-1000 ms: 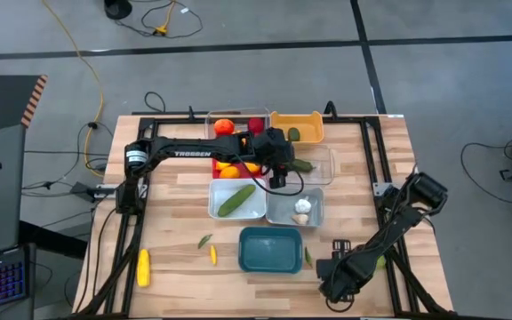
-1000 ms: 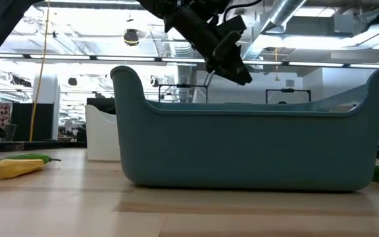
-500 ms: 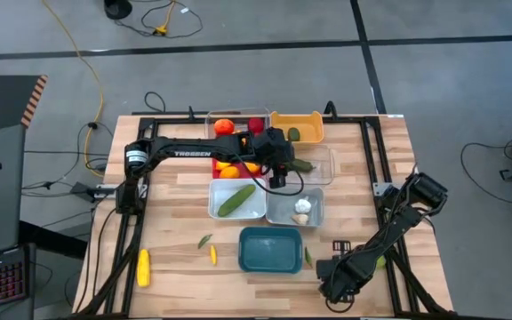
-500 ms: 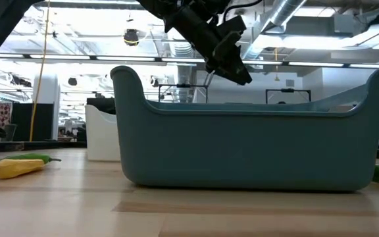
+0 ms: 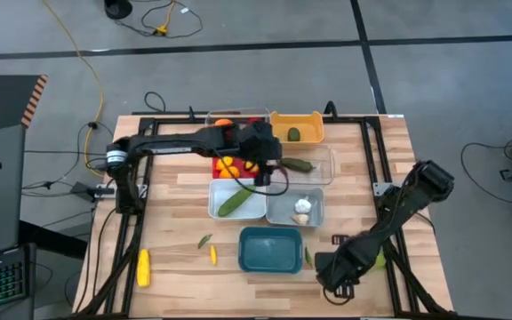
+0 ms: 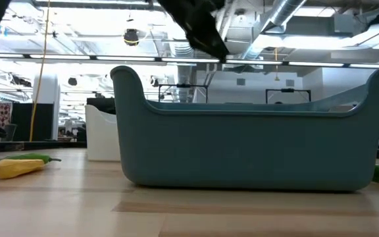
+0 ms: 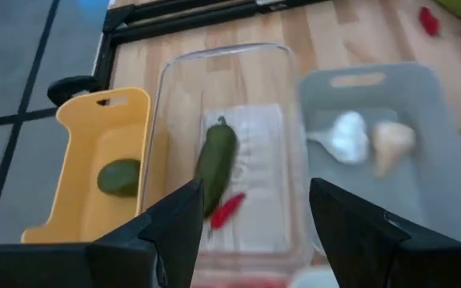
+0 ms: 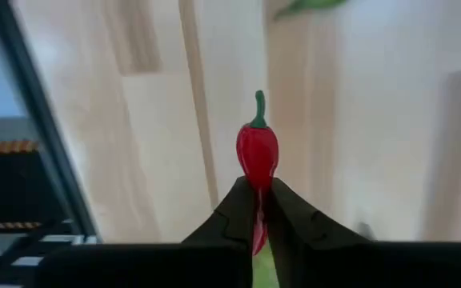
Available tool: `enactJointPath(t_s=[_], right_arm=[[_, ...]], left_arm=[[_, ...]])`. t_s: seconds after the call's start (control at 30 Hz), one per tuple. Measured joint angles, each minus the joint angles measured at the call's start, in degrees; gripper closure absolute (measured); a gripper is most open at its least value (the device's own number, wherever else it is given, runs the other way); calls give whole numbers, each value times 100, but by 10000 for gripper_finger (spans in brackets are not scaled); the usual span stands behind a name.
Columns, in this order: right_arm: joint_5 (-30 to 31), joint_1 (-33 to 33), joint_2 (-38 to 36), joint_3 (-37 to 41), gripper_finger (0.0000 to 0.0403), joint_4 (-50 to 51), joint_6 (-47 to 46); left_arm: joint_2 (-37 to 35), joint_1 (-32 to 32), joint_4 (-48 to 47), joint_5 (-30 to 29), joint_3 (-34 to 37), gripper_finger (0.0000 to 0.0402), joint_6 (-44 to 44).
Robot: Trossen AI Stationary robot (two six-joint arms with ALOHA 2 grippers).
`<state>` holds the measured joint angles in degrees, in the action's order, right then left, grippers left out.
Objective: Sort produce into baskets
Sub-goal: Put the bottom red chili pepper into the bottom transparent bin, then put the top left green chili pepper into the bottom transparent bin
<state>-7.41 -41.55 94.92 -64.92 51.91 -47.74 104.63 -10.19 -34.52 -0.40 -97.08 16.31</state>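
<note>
Two arms share the sorting: at the left, the left gripper (image 5: 263,171) hangs with its fingers spread and empty over the cluster of baskets, above a clear basket (image 7: 222,152) holding a green cucumber (image 7: 214,164) and a small red chili (image 7: 226,210), between the orange basket (image 7: 94,160) and the grey-blue basket (image 7: 374,152) with white garlic (image 7: 346,138). Farther right, near the table's front edge beside the teal basket (image 5: 270,249), the right gripper (image 8: 258,210) has its fingers pinched on a second red chili (image 8: 257,154). That arm seems to be mid-pickup, so the next move likely calls for carrying the chili to the clear basket, while loose pieces such as the yellow corn (image 5: 142,267) wait.

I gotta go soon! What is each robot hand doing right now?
Left gripper: open, empty, above the clear tray.
Right gripper: shut on the red chili.
</note>
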Motion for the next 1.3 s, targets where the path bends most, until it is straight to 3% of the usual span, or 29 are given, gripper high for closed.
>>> enactJointPath(t_s=[0.17,0.37,0.47,0.73,0.93,1.3], right_arm=[[798,441,-842,-167,350,398,568],[2701,1206,-1756,-195,349,519,1733],[3273,1722,-2053,-195,349,471,2407],[3150,3371,-2213,-195,347,442,3652],[3087,4244,-1908,-195,322,369,4409],[3002,5220,-1100,-195,230,262,4930]], left_arm=[[-598,157,-937,2,-2,187,-11],[-1185,503,-2309,7,-2,187,-321],[-1413,747,-2939,9,-9,187,-609],[-1526,1473,-4154,-11,33,187,-1722],[-1515,1962,-4142,-41,609,187,-2278],[-1520,2634,-3612,-49,2240,187,-3629]])
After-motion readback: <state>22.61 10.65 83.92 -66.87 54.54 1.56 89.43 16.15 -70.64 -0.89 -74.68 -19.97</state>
